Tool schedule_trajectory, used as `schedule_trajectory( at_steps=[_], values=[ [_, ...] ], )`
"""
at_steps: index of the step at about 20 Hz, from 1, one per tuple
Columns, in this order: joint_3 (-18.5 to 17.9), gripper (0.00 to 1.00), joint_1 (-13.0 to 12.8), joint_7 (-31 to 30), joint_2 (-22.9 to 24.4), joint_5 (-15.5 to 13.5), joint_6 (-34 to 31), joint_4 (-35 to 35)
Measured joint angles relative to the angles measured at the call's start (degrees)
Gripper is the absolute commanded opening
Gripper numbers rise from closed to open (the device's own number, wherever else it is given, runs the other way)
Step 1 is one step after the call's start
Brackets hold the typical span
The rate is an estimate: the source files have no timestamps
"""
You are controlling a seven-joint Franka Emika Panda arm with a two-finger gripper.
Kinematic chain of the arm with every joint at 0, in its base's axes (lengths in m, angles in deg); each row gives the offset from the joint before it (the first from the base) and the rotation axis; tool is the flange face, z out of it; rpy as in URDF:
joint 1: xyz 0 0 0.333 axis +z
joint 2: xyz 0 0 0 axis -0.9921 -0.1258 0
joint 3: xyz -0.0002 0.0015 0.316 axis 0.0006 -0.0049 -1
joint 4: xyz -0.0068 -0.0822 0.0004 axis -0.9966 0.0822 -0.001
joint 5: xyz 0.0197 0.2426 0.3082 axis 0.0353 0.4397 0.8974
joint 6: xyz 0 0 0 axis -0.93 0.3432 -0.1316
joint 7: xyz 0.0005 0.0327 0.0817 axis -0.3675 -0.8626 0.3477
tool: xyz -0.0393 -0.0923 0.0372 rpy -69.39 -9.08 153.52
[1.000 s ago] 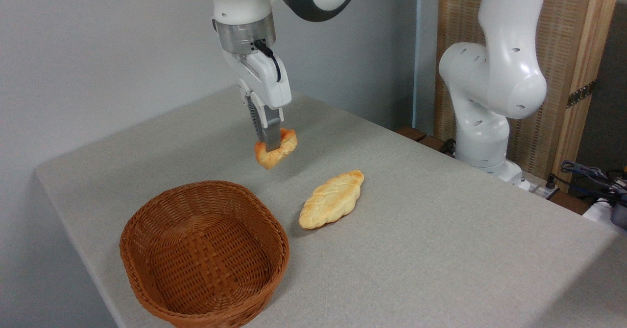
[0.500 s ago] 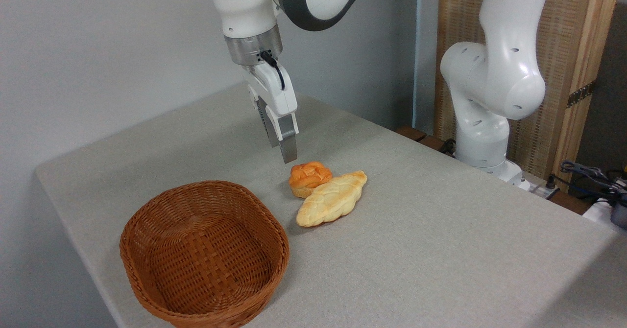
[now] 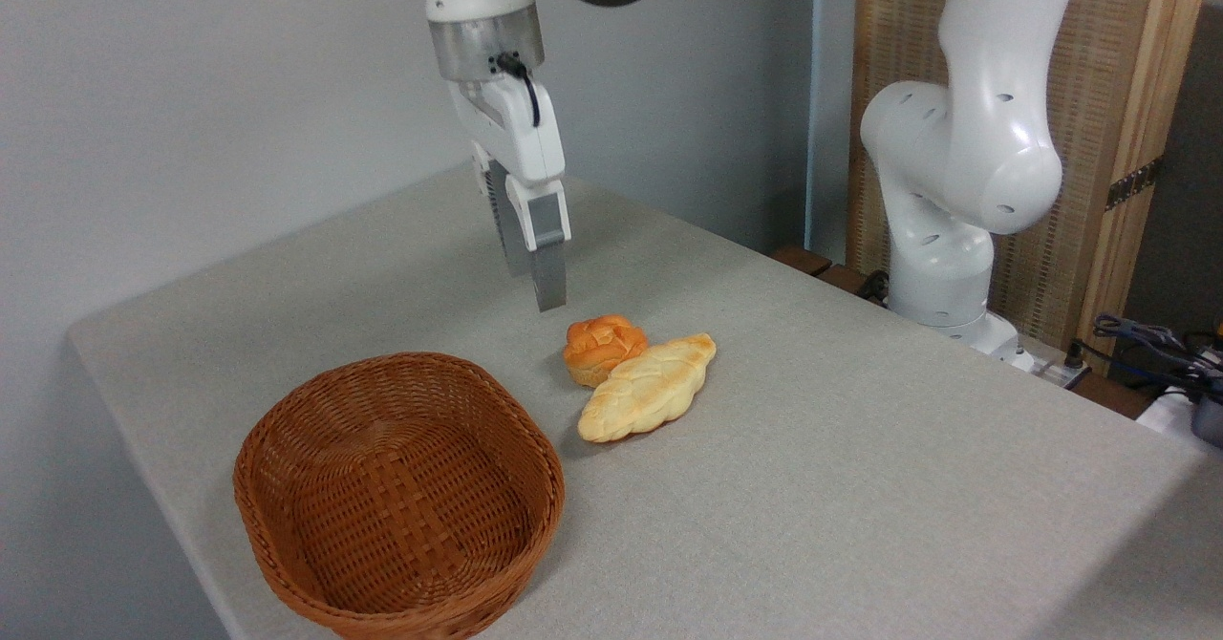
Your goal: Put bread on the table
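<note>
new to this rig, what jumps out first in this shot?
The brown wicker basket at front left, with nothing in it. Right of it, a small orange bun lies on the table against a longer pale braided loaf. The gripper hangs above them, holding nothing.

A small orange bun (image 3: 603,346) is seen resting on the grey table (image 3: 860,449), touching the upper-left side of a pale braided loaf (image 3: 647,388). The gripper (image 3: 540,287) is held empty above the bun and to its left, clear of it. A wicker basket (image 3: 396,497) is set lower left of the bun.
</note>
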Motion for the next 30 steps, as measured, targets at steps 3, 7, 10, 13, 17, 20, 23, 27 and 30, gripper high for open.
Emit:
schedule_trajectory(
  at_steps=[3,7,10,13,17,20,23,27,30],
  values=[
    [-1.7,1.00,0.2,-3.4,-1.9,0.0,-0.9,5.1],
    [-4.9,1.00,0.2,-4.1,-5.3,-0.7,-5.1,12.2],
    [-8.2,1.00,0.2,-4.1,-8.1,-3.4,-9.7,18.9],
    [-9.8,1.00,0.7,-4.1,-10.4,-4.9,-11.6,23.5],
    [-8.5,1.00,1.7,-4.2,-11.8,-5.1,-11.9,24.5],
    [-7.5,1.00,2.8,-4.2,-12.3,-5.1,-13.5,25.7],
    [-5.2,1.00,5.9,-4.2,-12.9,-5.1,-15.5,27.6],
    [-1.3,1.00,9.6,-4.2,-14.6,-5.1,-16.7,29.8],
    [-1.1,1.00,9.9,-4.2,-15.0,-5.1,-16.7,29.8]
  ],
)
